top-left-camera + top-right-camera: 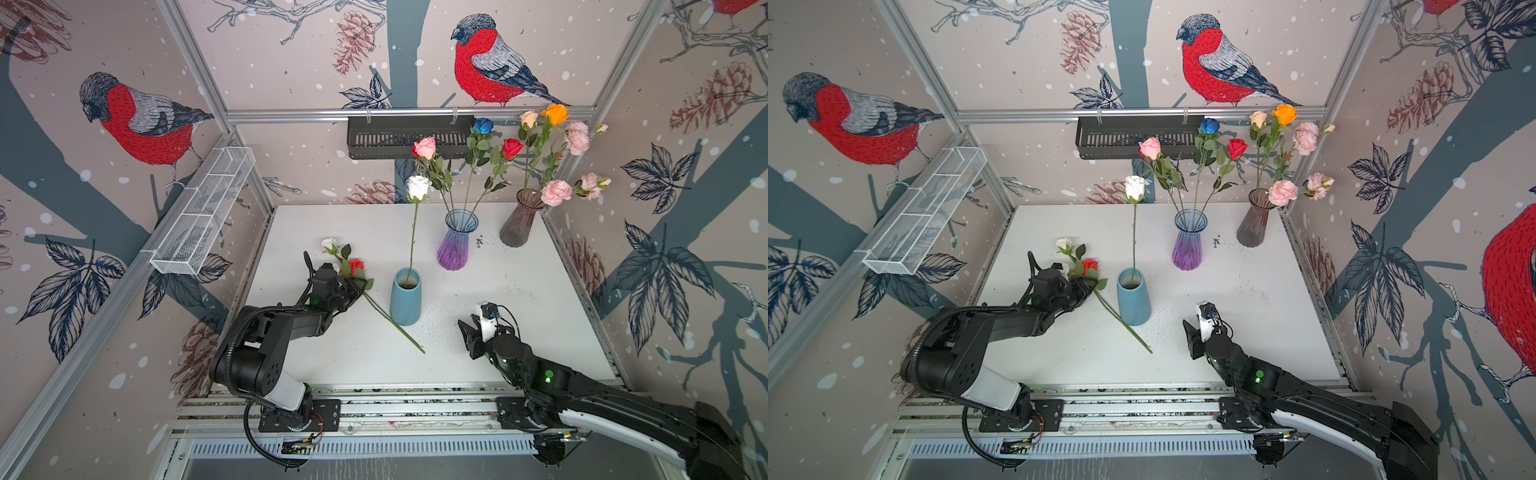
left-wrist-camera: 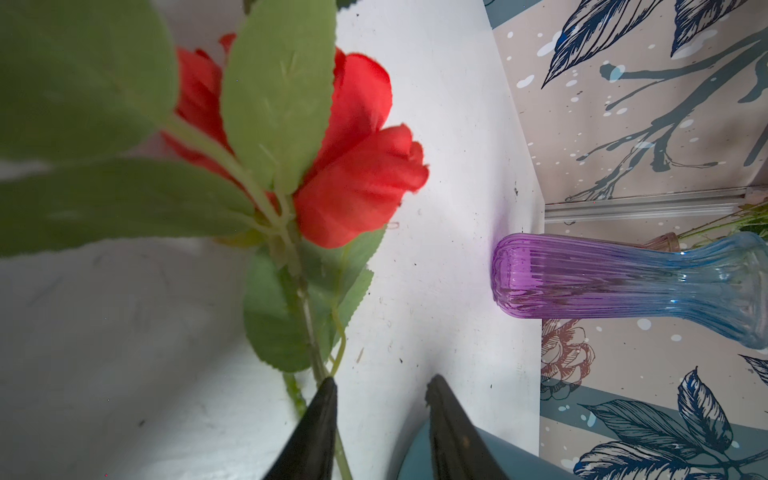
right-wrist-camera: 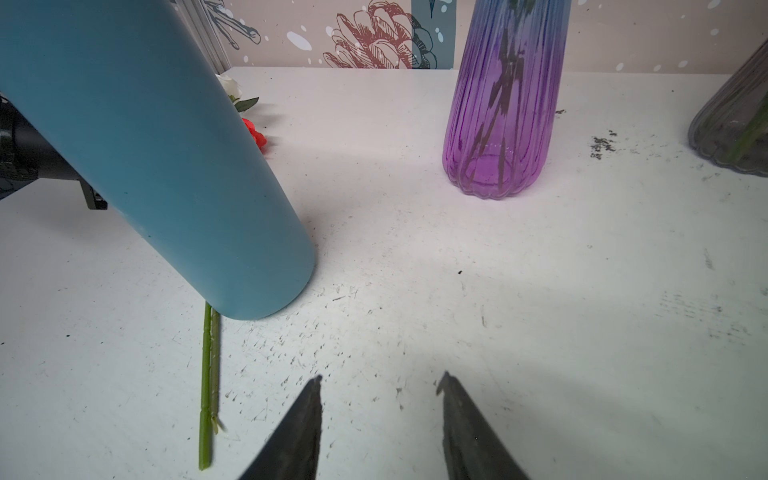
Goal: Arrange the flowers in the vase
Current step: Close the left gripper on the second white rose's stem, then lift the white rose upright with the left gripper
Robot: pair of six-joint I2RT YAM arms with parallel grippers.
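Done: a long-stemmed white rose (image 1: 418, 187) is standing in the tall matte blue vase (image 1: 405, 299) near the middle of the white desk (image 1: 519, 299).
Also done: a pink rose (image 1: 424, 147), a blue rose (image 1: 482, 126) and an upright red rose (image 1: 512, 148) are fanning out of the ribbed purple-to-blue glass vase (image 1: 455, 245), at 1 o'clock from the blue one.
Far corner: a cream rose (image 1: 528, 119), an orange rose (image 1: 555, 114) and ruffled pink sprays (image 1: 556, 192) are filling the smoky grey glass vase (image 1: 519, 224), farther out at 2 o'clock.
Left to do: a loose red rose (image 1: 356, 265) and a small white rosebud (image 1: 329, 244) are lying flat at 10 o'clock from the blue vase. Their green stems (image 1: 395, 326) are running past its foot toward 6 o'clock.
Left gripper (image 2: 380, 384): it is reaching down just below the loose red head. Its jaws are standing spread, with the stems passing under one of them and nothing pinched.
Right gripper (image 3: 380, 378): it is hovering low at 4 o'clock from the blue vase, its jaws spread and empty.
Progress: the task is looking mostly finished, with two flowers waiting. The blue vase is offering the most room.
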